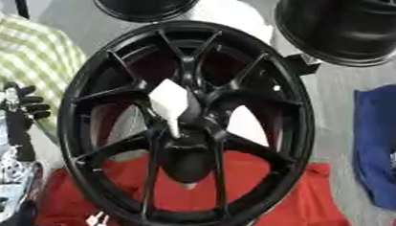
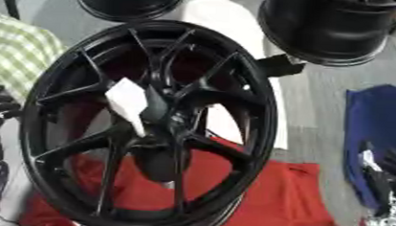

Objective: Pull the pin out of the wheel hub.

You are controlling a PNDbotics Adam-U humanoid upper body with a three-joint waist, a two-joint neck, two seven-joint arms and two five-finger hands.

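Note:
A large black spoked wheel (image 1: pixel 296 93) fills the middle of both views, lying tilted on a red cloth (image 1: pixel 302 205). A white tapered pin (image 1: pixel 171 104) sticks out of its hub (image 1: pixel 192 129), wide end up and left, narrow tip at the hub's centre. My left hand (image 1: pixel 24 108) shows at the left edge beside the rim, fingers pointing right and relaxed, apart from the pin. My right hand (image 2: pixel 385 173) rests low at the right edge over a blue cloth, fingers up, holding nothing.
Two more black wheels stand at the back, one at top centre (image 1: pixel 146 2) and one at top right (image 1: pixel 347 28). A blue cloth (image 1: pixel 380 137) lies to the right. A green checked fabric (image 1: pixel 32 55) is at the left, a white cloth (image 1: pixel 231 13) behind.

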